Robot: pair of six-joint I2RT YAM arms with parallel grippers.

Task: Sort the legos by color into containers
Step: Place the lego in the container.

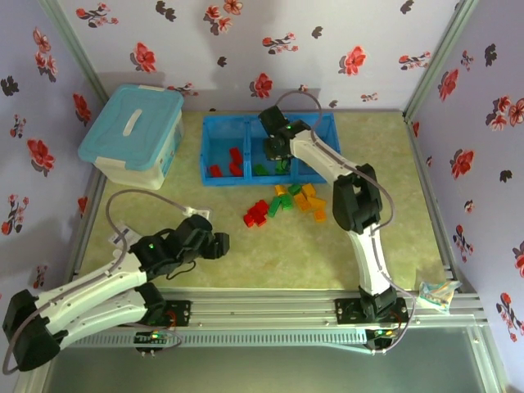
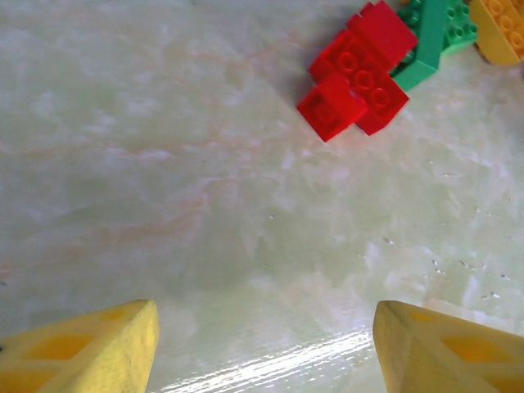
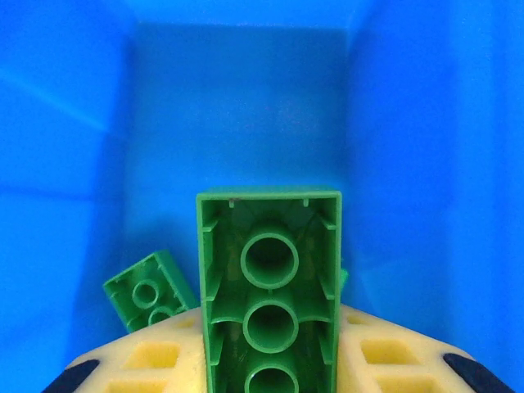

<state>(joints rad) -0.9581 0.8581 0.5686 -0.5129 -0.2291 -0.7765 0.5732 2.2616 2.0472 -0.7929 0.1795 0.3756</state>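
My right gripper [image 1: 277, 151] hangs over the middle compartment of the blue tray [image 1: 214, 123]. It is shut on a long green lego [image 3: 268, 278], seen from its hollow underside, between the yellow fingers [image 3: 385, 352]. Another green lego [image 3: 147, 291] lies on the compartment floor below. Red legos [image 1: 229, 164] lie in the left compartment. A loose pile of red, green and orange-yellow legos [image 1: 286, 203] sits on the table in front of the tray. My left gripper [image 1: 218, 243] stands open low over bare table, short of the red legos [image 2: 359, 74]; its fingertips [image 2: 106, 344] hold nothing.
A pale blue tub with a lid [image 1: 133, 135] stands at the back left, beside the tray. In the left wrist view a green lego [image 2: 434, 37] and an orange-yellow one [image 2: 501, 29] lie behind the red ones. Flowered walls enclose the table.
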